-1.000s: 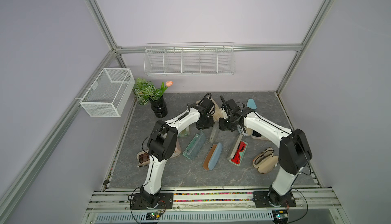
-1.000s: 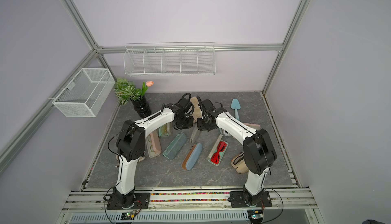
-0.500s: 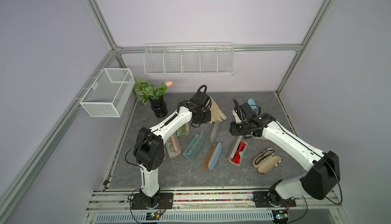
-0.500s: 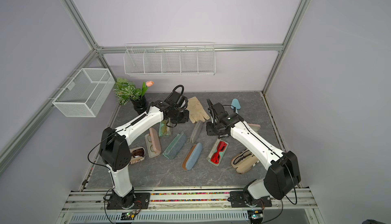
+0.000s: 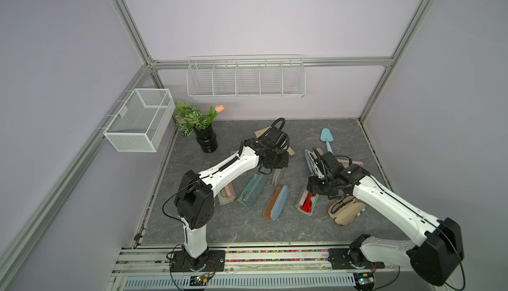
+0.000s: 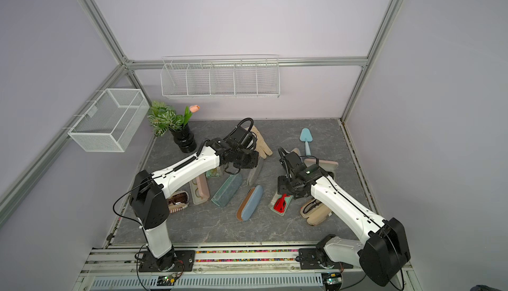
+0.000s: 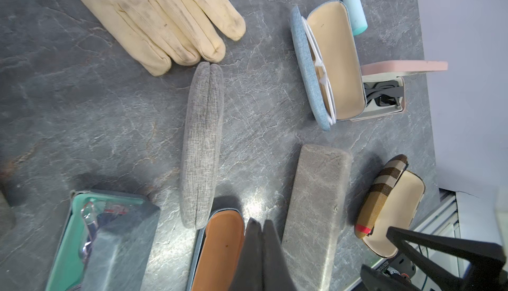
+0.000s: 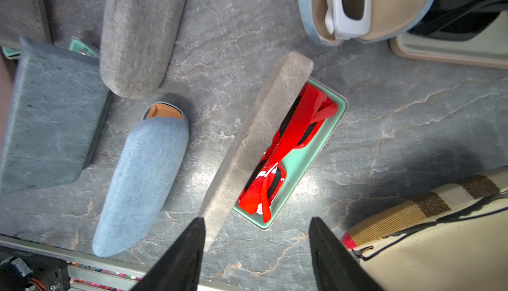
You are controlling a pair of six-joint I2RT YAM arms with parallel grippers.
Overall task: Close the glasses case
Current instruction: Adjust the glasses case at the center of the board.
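The task's grey-lidded rectangular glasses case [image 8: 255,143] with mint-green lining lies on the dark marbled tabletop [image 5: 247,229] in front of the right arm, between a blue fabric case with orange lining [image 8: 143,176] and an open tan plaid case [image 8: 412,209] with brown bands and a short red stripe at one end. The glasses case's lid stands raised at a steep tilt along one long side, and folded red sunglasses [image 8: 291,138] lie in the tray. The right gripper [image 8: 257,222] hangs just above the near end of this case with its jaws spread wide, holding nothing. One fingertip [image 8: 196,234] sits close beside the lid's corner, and whether it touches cannot be told. The left gripper [image 7: 261,227] hovers empty with its fingers pressed together, near a closed grey woven fabric case [image 7: 202,143]. The tips of a soiled cream glove [image 7: 165,20] lie just beside that case's far end. Small white print on a black part [image 7: 384,267] at the edge of the left wrist view is too small to read.
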